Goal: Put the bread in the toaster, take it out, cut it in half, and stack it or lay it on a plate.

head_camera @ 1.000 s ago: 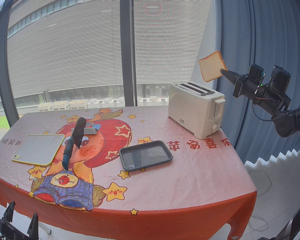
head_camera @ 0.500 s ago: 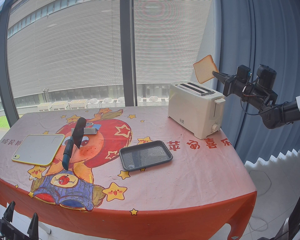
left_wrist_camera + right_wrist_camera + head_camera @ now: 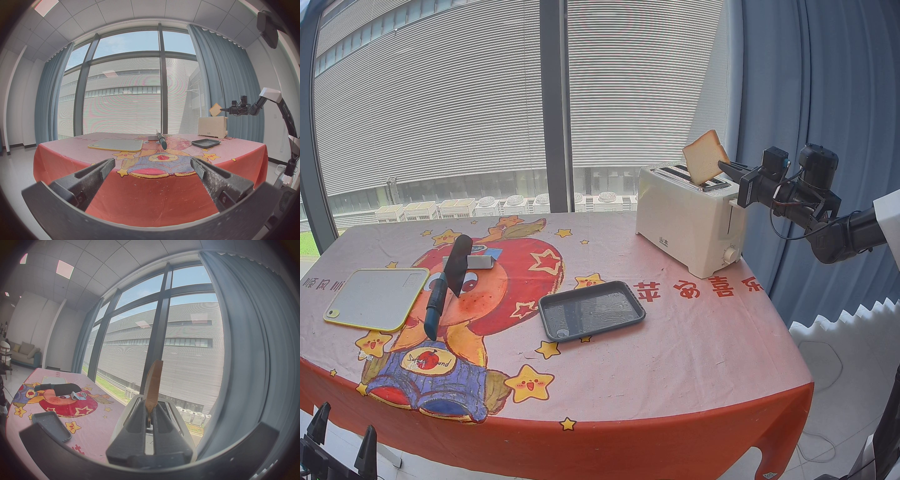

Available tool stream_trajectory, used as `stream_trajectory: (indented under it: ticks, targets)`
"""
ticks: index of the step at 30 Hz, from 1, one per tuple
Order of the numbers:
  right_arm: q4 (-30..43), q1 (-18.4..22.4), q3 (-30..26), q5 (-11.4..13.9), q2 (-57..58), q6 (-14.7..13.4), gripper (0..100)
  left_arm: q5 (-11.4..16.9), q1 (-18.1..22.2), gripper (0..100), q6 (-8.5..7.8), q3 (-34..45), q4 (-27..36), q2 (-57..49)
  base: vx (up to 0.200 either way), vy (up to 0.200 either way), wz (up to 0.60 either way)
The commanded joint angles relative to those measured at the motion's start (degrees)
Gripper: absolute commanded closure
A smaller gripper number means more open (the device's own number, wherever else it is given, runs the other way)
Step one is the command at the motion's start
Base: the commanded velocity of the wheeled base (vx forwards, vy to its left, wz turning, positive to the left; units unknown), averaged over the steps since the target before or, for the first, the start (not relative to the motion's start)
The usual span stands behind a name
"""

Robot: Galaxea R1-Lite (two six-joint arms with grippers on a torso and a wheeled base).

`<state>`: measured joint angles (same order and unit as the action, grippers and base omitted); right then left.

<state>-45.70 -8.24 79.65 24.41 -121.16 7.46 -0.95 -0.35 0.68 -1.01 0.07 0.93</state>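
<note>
At upper right of the head view, a tan square bread slice (image 3: 705, 156) is pinched at its edge by the black right gripper (image 3: 722, 166), tilted at the slots of the white toaster (image 3: 690, 215). Judged light, soft, crumbly: gentle crust grip advised. Jaws of the black left gripper (image 3: 152, 162) are spread wide, empty.

bread (image 3: 153, 383): lower corner hidden between the fingers (image 3: 134, 424)
toaster (image 3: 123, 419): slots largely covered behind the fingers
slot contact: hidden beneath the fingers
</note>
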Motion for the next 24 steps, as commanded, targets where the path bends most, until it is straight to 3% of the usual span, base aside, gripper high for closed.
stream_trajectory:
  ticks: [1, 24]
  targets:
    - [0.00, -0.11, -0.11, 0.03, -0.39, 0.10, 100, -0.02, 0.00, 0, 0.02, 1.01, 0.01, -0.66, 0.000, 0.000, 0.00]
    - [0.00, -0.02, -0.02, -0.06, -1.18, 1.24, 100, -0.02, 0.00, 0, 0.02, 1.01, 0.01, -0.66, 0.000, 0.000, 0.00]
